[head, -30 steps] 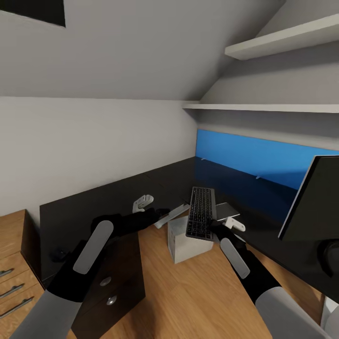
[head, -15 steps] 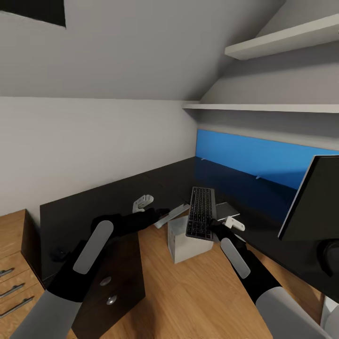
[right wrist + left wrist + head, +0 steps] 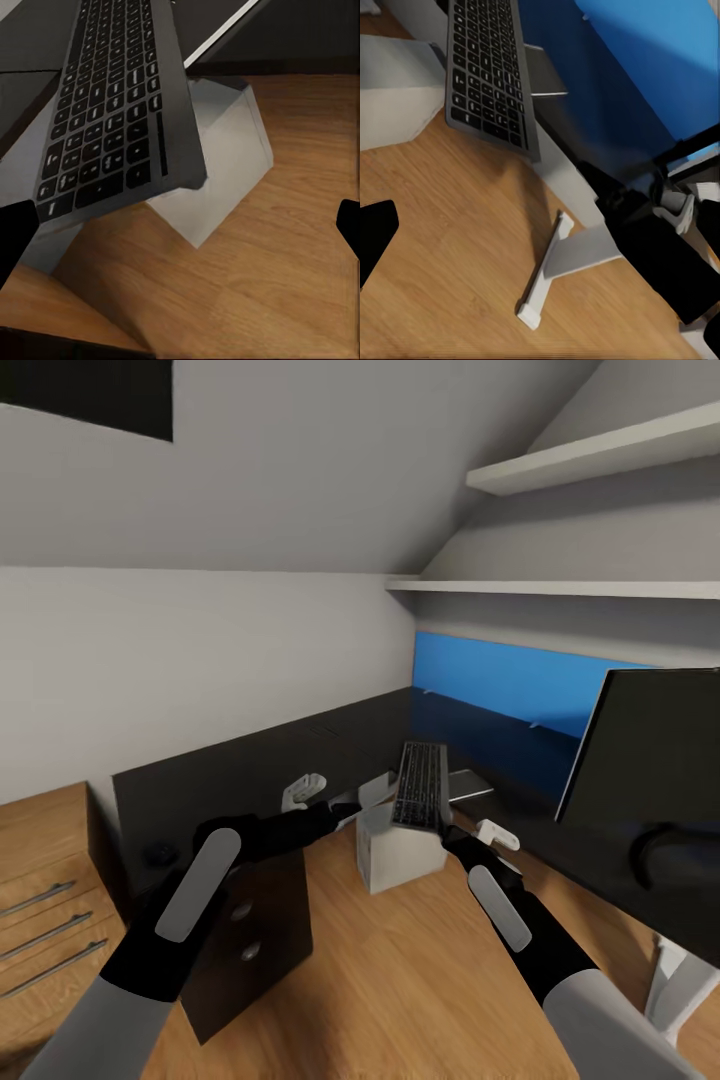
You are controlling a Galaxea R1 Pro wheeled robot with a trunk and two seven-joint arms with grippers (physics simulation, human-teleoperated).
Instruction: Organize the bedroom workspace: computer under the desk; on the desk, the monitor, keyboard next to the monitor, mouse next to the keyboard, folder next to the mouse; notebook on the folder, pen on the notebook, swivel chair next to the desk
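1. Most of the task is left to do, as far as I can judge. The keyboard (image 3: 420, 798) is not yet flat on the desk (image 3: 300, 755): its near end sticks out in the air above the computer (image 3: 395, 855), a pale box standing on the wooden floor (image 3: 400, 970), and it leans toward the desk edge.
2. The monitor (image 3: 650, 760) is on the desk at my right side, so this part seems done. The computer stands on the floor in front of the desk, not clearly under it; I think it needs to be pushed in.
3. My left gripper (image 3: 335, 812) is beside the computer, and in the left wrist view the keyboard (image 3: 487, 71) is well apart from my finger, so I hold nothing. I cannot tell how wide the jaws are.
4. My right gripper (image 3: 462, 838) is spread wide and empty; in the right wrist view one dark fingertip is at each side, and the keyboard (image 3: 112, 105) lies ahead, not touched.
5. A flat dark folder or notebook lies on the desk beside the keyboard; mouse, pen and swivel chair are not seen here, so I count these steps as undone.
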